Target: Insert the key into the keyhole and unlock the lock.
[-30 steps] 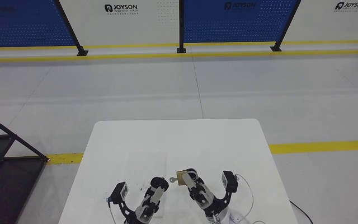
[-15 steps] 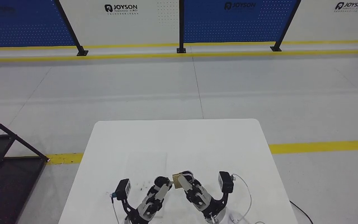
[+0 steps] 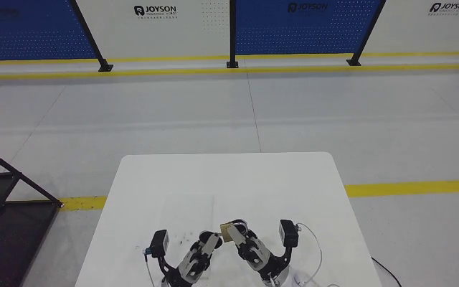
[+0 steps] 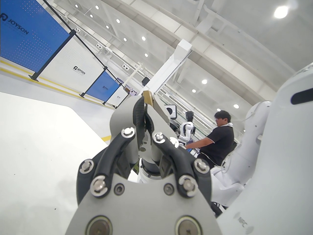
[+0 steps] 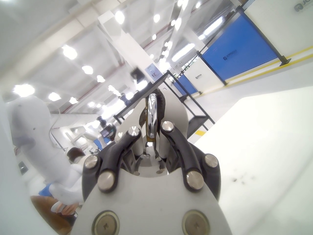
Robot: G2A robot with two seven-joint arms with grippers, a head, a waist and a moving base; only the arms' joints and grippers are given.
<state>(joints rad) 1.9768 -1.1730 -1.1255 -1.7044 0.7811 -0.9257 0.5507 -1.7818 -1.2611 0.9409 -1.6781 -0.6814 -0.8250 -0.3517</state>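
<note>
a white table [image 3: 215,179] stands on a pale floor, and both arms work low at its near edge, close to the middle. the right gripper [image 3: 235,234] holds a small brass lock [image 3: 228,231] raised above the tabletop. in the right wrist view the lock's shiny metal loop [image 5: 152,113] runs up between the grey fingers [image 5: 174,114], which are clamped on it from both sides.

the left gripper [image 3: 214,237] sits just to the left of the lock, its tip right up against the brass body. in the left wrist view its black pads [image 4: 140,113] are pressed together, and the edge of the brass lock [image 4: 147,98] pokes out just beyond the fingertips. whether the key is pinched between those pads i cannot tell, since the pads hide anything they may hold and from above the spot is too small to read.

a few dark specks [image 5: 236,179] mark the tabletop near the left arm. a thin pale cable [image 3: 315,251] loops over the table to the right of the right arm. on the floor a yellow line [image 3: 401,189] runs past the right side of the table, a black frame [image 3: 21,186] stands at the left, and blue and white panels [image 3: 308,25] line the far side of the room.
</note>
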